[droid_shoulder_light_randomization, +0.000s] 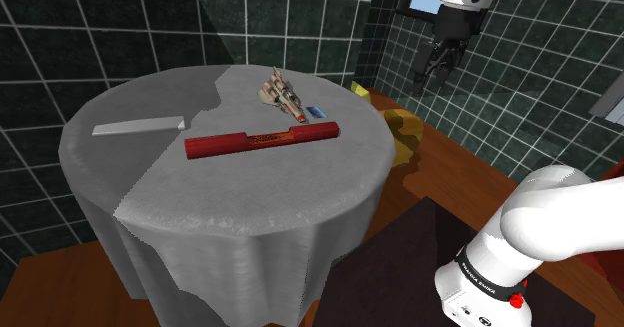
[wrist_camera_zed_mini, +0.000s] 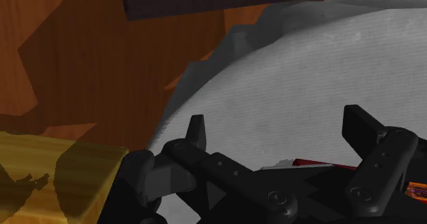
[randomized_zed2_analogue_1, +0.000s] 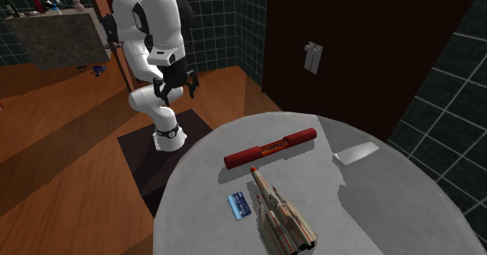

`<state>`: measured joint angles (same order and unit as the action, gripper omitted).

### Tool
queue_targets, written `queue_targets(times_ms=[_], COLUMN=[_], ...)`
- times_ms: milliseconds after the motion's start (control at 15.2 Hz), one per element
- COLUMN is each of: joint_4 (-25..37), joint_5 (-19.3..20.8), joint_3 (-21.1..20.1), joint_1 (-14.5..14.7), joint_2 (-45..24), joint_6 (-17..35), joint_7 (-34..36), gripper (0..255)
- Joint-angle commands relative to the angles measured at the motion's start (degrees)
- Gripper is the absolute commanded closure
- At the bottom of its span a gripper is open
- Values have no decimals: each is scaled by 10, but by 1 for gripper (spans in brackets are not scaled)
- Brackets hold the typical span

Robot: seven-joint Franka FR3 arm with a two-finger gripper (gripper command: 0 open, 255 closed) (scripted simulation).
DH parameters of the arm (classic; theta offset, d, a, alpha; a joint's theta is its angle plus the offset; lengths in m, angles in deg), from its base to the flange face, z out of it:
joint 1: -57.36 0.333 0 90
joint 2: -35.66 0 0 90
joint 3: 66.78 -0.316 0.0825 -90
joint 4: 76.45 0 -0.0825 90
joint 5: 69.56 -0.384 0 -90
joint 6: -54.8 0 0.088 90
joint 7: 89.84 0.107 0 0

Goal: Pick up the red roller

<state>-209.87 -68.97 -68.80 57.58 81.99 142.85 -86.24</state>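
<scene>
The red roller (droid_shoulder_light_randomization: 261, 139) is a long red rod lying flat near the middle of the round table (droid_shoulder_light_randomization: 200, 200), covered in a grey cloth. In the second exterior view the roller (randomized_zed2_analogue_1: 270, 147) lies across the table's side nearer the robot. My gripper (droid_shoulder_light_randomization: 437, 63) hangs high in the air past the table's right edge in the shoulder view, well away from the roller. Its black fingers (wrist_camera_zed_mini: 197, 130) stand apart with nothing between them; the gripper (wrist_camera_zed_mini: 277, 130) looks down on the table's edge, and a bit of red (wrist_camera_zed_mini: 311, 164) shows behind the hand.
A toy rocket (droid_shoulder_light_randomization: 279, 91) and a small blue card (droid_shoulder_light_randomization: 317, 111) lie just beyond the roller. A flat grey slab (droid_shoulder_light_randomization: 139, 126) rests at the table's left. A yellow block (droid_shoulder_light_randomization: 402, 133) sits on the wooden floor below the gripper. Dark tiled walls surround the table.
</scene>
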Motion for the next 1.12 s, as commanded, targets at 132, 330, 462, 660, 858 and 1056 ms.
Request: queue_targets(times_ms=[132, 330, 462, 660, 858, 1056], joint_4=[7, 24, 38, 62, 91, 124], joint_5=[2, 3, 3, 1, -2, -5], joint_3=[4, 9, 11, 11, 8, 2], joint_1=[14, 34, 47, 66, 83, 100], joint_2=[-39, -99, -140, -200, -259, -317], joint_6=[31, 72, 97, 130, 158, 180], joint_7=[-32, -80, -112, -159, -204, -249], gripper=[0, 0, 0, 0, 0, 0])
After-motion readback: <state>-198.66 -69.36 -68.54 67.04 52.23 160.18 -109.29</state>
